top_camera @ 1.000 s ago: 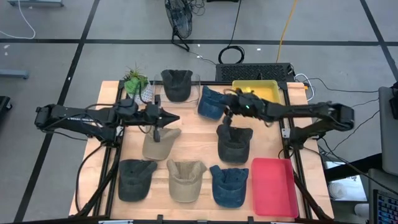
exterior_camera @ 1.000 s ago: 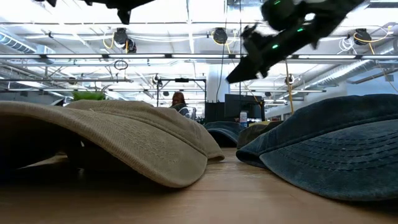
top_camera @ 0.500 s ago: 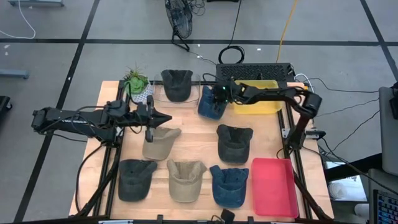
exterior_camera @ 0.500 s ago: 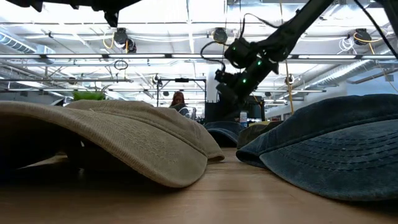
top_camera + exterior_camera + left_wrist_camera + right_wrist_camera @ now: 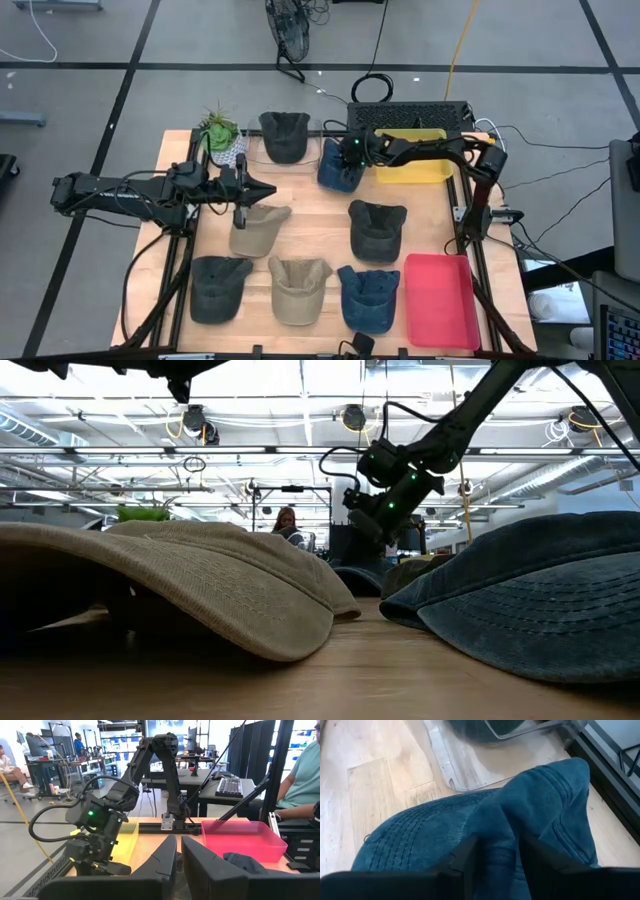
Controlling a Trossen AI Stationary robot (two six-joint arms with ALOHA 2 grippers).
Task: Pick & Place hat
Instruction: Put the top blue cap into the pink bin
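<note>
Partly, right claw [image 5: 497, 865] hides the blue hat [image 5: 470, 825].

Grey floor [image 5: 80, 40] with dark tape lines, a fan [image 5: 288, 30], cables; overhead lights [image 5: 200, 420] on ceiling trusses; desks [image 5: 220, 782], seated people behind.

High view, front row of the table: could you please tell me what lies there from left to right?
Dark grey cap → tan cap → blue cap → red tray.
</note>
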